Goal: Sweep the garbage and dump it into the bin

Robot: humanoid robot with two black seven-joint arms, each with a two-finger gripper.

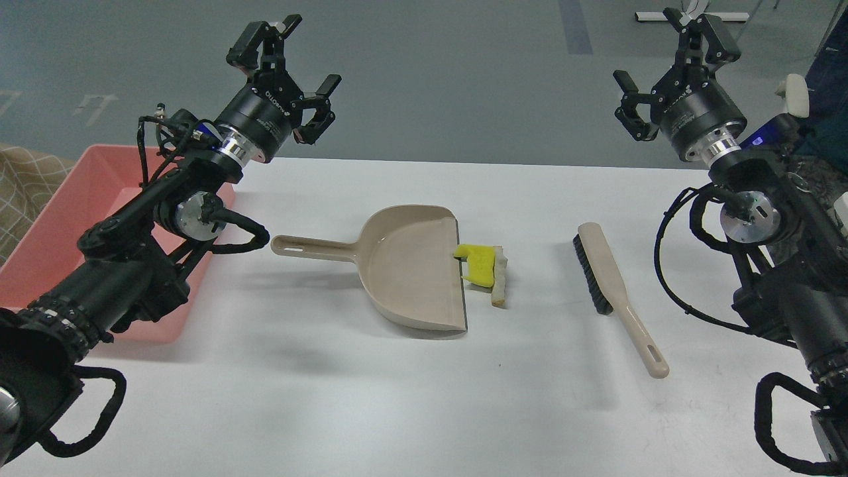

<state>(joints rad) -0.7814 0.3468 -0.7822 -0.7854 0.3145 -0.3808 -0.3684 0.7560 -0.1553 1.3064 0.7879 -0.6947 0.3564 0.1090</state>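
Garbage untouched: yellow sponge chunk (478, 264) and white bread slice (499, 277) lie mid-table, touching the dustpan (404, 265) lip, not inside it. Sweeping not begun, dumping left. Left gripper (291, 53) raised over the table's far-left edge, fingers spread, grasping nothing. Right gripper (676, 63) raised at far right, also spread and empty. Brush (613, 285), black bristles, beige handle, lies flat right of the garbage. Pink bin (59, 218), smooth plastic, sits at the table's left edge. Dustpan matte beige plastic, long handle pointing left.
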